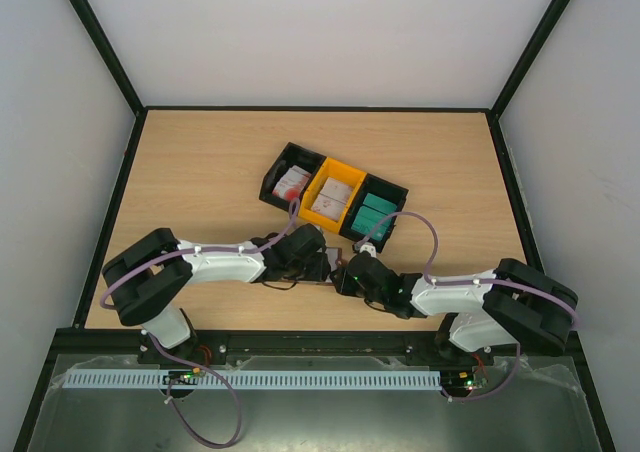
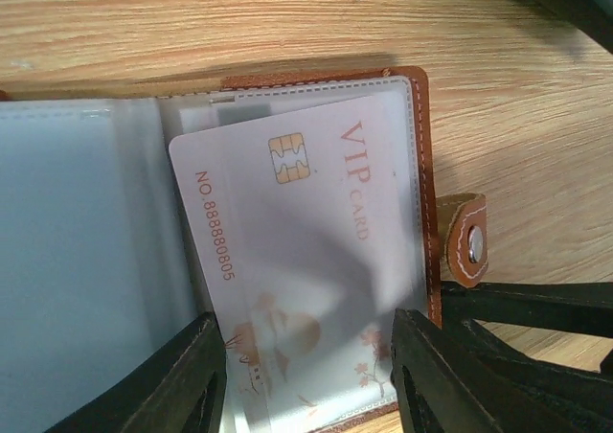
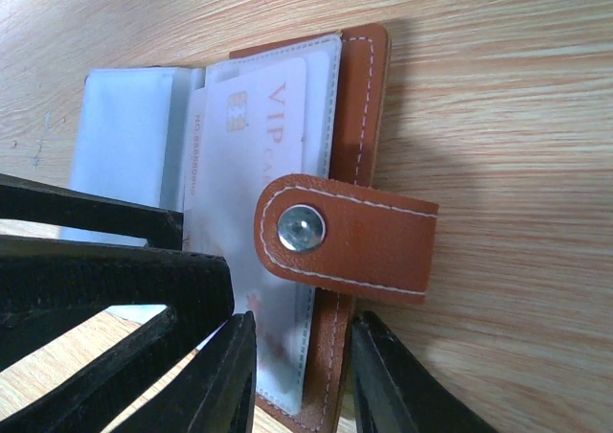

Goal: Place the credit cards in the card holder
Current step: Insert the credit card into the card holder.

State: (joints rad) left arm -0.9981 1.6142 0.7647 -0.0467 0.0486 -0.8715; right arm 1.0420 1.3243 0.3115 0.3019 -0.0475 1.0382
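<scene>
Black fingers (image 2: 192, 385) of the left gripper (image 2: 305, 335) flanked the near end of a white credit card (image 2: 306, 232) whose long axis ran straight ahead into the card holder (image 2: 419, 165), the right gripper (image 3: 302, 342) straddling its cover edge; neither grip was certain.

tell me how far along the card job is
Done: the brown leather folding wallet lies open. In hand: one white VIP card looks partly slid into its clear pocket, with the left gripper straddling its end and the right gripper at the wallet's snap-tab edge. Left: white card stacks and a teal card stack sit in the black and yellow bins.
</scene>
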